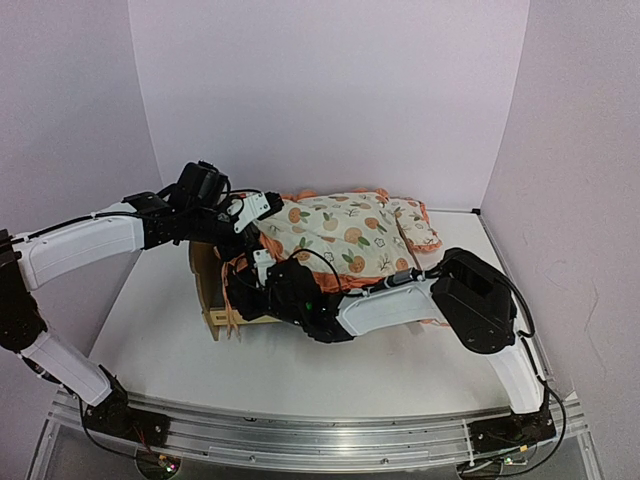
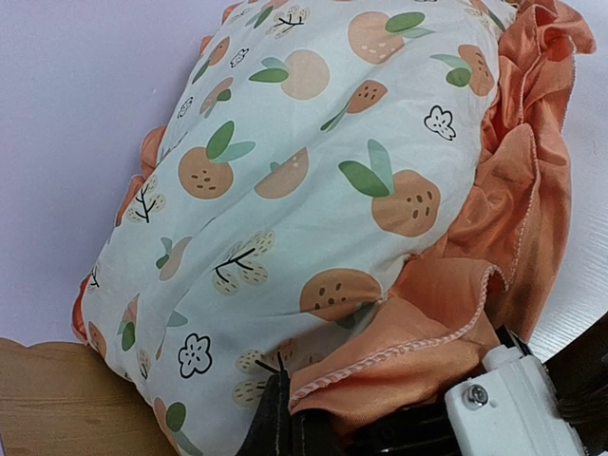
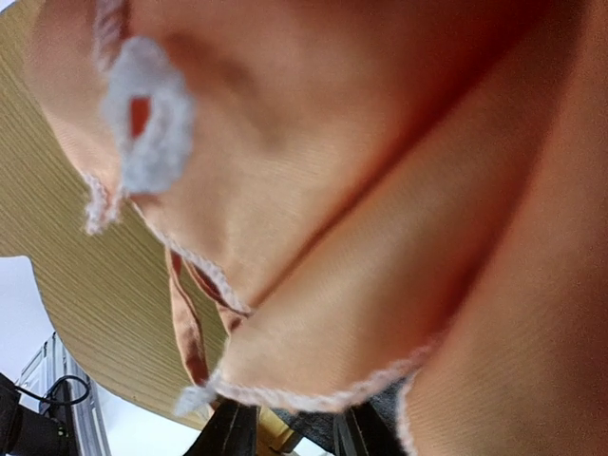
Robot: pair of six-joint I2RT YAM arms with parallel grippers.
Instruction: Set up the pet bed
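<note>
The pet bed (image 1: 208, 288), a light plywood frame, stands left of centre with the fruit-print mattress cushion (image 1: 340, 235) lying tilted over it. My left gripper (image 1: 254, 213) is at the cushion's left end, shut on its orange ruffle (image 2: 418, 313), which is bunched in the jaws of the left gripper (image 2: 296, 404). The plywood board (image 2: 47, 399) shows below left. My right gripper (image 1: 263, 272) is at the cushion's near-left corner by the frame. In the right wrist view its fingers (image 3: 228, 432) stand apart under the hanging ruffle (image 3: 361, 285); plywood (image 3: 76, 285) and grey fabric show beyond the right gripper (image 3: 294, 427).
A small matching fruit-print pillow (image 1: 415, 225) lies at the cushion's far right end. Lilac walls close off the back and both sides. The white table (image 1: 160, 340) runs to a metal rail (image 1: 320, 435) at the near edge.
</note>
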